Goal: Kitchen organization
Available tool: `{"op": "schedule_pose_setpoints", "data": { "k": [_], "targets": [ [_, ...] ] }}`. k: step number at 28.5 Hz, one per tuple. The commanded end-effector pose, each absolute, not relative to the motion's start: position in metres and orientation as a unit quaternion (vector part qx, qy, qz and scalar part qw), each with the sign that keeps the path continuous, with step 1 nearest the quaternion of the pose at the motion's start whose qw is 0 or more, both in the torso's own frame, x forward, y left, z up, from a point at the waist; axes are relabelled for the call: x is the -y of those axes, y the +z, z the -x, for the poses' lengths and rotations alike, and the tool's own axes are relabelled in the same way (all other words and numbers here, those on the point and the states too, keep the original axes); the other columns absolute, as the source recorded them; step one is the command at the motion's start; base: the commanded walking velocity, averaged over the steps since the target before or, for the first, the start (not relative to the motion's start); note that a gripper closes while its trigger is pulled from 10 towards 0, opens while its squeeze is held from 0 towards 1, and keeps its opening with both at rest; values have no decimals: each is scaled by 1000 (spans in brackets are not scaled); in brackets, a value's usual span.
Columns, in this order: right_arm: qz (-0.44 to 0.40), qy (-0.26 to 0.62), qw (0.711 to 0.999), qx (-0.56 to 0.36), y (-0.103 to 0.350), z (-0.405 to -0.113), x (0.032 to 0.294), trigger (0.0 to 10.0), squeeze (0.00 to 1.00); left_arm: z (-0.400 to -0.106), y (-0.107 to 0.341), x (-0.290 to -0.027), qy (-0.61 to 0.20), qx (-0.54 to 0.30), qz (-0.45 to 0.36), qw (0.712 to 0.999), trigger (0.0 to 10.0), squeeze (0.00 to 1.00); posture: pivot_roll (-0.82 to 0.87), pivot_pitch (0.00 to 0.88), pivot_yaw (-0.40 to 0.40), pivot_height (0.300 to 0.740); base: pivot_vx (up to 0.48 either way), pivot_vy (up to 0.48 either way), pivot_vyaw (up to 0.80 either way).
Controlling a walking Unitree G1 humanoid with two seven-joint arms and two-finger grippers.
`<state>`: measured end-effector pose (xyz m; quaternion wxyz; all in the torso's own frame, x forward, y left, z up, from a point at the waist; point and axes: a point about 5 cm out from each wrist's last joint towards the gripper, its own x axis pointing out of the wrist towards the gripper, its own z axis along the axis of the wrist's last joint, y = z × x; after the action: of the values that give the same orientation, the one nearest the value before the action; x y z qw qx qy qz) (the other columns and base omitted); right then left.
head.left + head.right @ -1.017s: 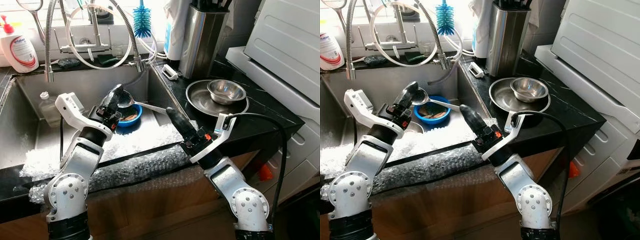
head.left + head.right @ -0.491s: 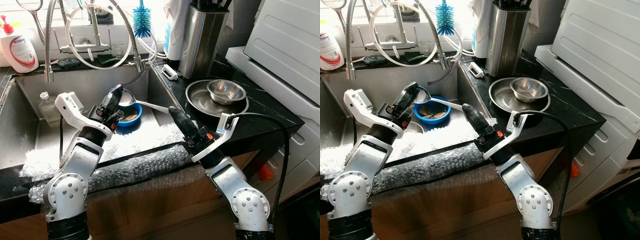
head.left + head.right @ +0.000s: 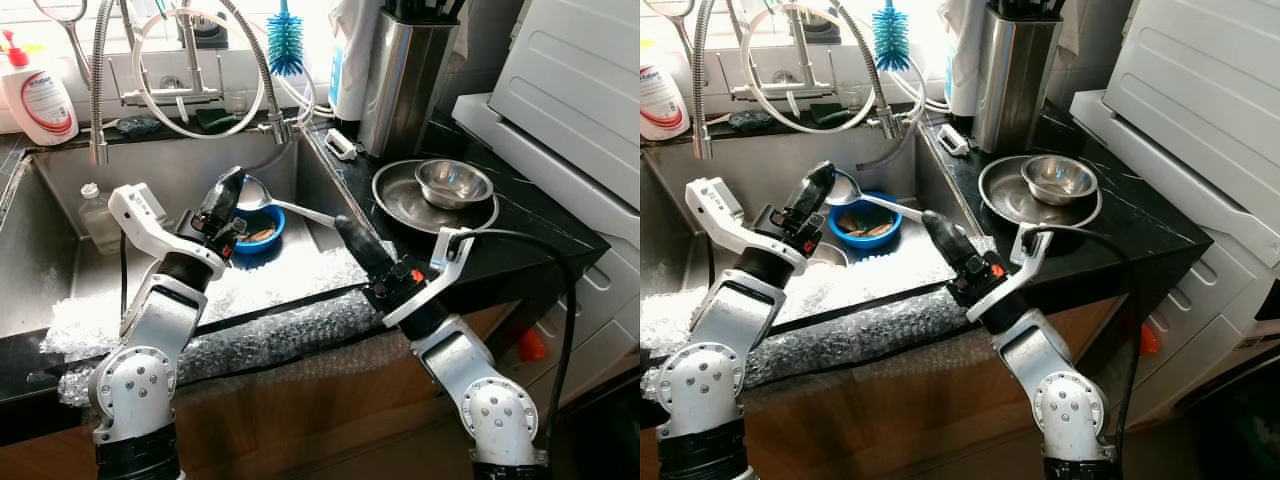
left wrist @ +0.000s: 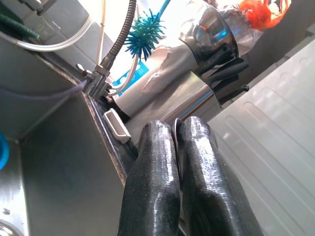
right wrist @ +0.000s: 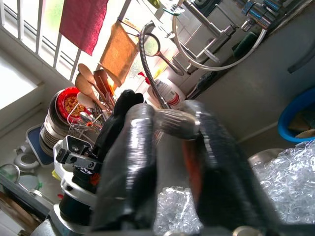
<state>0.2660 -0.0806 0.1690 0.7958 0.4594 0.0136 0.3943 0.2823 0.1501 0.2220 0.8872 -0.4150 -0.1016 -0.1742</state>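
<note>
Handover in progress over the steel sink [image 3: 60,250]: long steel ladle [image 3: 275,203] above round blue bowl [image 3: 262,237]. Left claw [image 3: 224,192] pinches its bowl end, right claw [image 3: 352,240] pinches the handle. Next, probably: one releases, the other carries it to the black bench [image 3: 540,215].

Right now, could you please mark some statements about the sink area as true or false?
1. The blue bowl lies in the sink. True.
2. The small steel bowl sits in the sink. False: it sits in the steel pan on the counter.
3. The right gripper is shut on the handle of the ladle. True.
4. The bottle brush is red. False: it is blue.
</note>
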Motion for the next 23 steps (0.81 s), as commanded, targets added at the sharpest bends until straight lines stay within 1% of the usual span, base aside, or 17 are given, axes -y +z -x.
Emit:
{"op": "schedule_pose_setpoints", "data": {
  "k": [1, 2, 3, 6, 8, 10, 13, 15, 17, 18, 21, 22, 23],
  "targets": [
    [-447, 418, 791, -12, 176, -263, 72, 10000, 1000, -284, 227, -151, -166, 111, 422, 884, 0, 0, -28, 10, -82, 727, 0, 0, 0],
    [-447, 418, 791, -12, 176, -263, 72, 10000, 1000, -284, 227, -151, -166, 111, 422, 884, 0, 0, -28, 10, -82, 727, 0, 0, 0],
    [-442, 417, 794, -12, 175, -264, 72, 10000, 0, -286, 228, -156, -147, 118, 428, 884, 0, 0, -29, 9, -82, 727, 0, 0, 0],
    [-438, 416, 797, -12, 175, -264, 72, 10000, 0, -290, 227, -167, -107, 128, 440, 882, 0, 0, -29, 9, -82, 727, 0, 0, 0],
    [-437, 416, 797, -12, 175, -264, 72, 10000, 0, -290, 227, -169, -101, 130, 443, 881, 0, 0, -29, 9, -82, 727, 0, 0, 0],
    [-431, 418, 800, -13, 174, -264, 71, 10000, 0, -291, 227, -179, -68, 145, 466, 870, 0, 0, -31, 8, -81, 727, 0, 0, 0],
    [-429, 421, 799, -13, 174, -263, 71, 10000, 0, -292, 227, -186, -42, 154, 479, 863, 0, 0, -31, 8, -81, 727, 0, 0, 0],
    [-424, 424, 800, -14, 174, -262, 70, 10000, 0, -293, 226, -202, 20, 174, 487, 856, 0, 0, -32, 9, -82, 727, 0, 0, 0],
    [-422, 425, 801, -14, 174, -261, 70, 10000, 0, -293, 226, -207, 41, 183, 491, 851, 0, 0, -29, 7, -83, 727, 0, 0, 0],
    [-420, 425, 801, -15, 173, -261, 70, 10000, 0, -293, 227, -215, 71, 195, 485, 850, 0, 0, -27, 8, -82, 727, 0, 0, 0],
    [-406, 431, 806, -15, 173, -260, 69, 10000, 0, -294, 222, -228, 134, 203, 467, 850, 0, 0, -31, 7, -83, 727, 0, 0, 0],
    [-406, 431, 806, -15, 173, -260, 69, 10000, 0, -294, 222, -228, 134, 203, 467, 850, 0, 0, -31, 7, -83, 727, 0, 0, 0],
    [-393, 431, 812, -15, 173, -260, 68, 10000, 0, -294, 222, -230, 153, 203, 432, 865, 2392, 0, -32, 7, -83, 727, 0, 0, 0]
  ]
}}
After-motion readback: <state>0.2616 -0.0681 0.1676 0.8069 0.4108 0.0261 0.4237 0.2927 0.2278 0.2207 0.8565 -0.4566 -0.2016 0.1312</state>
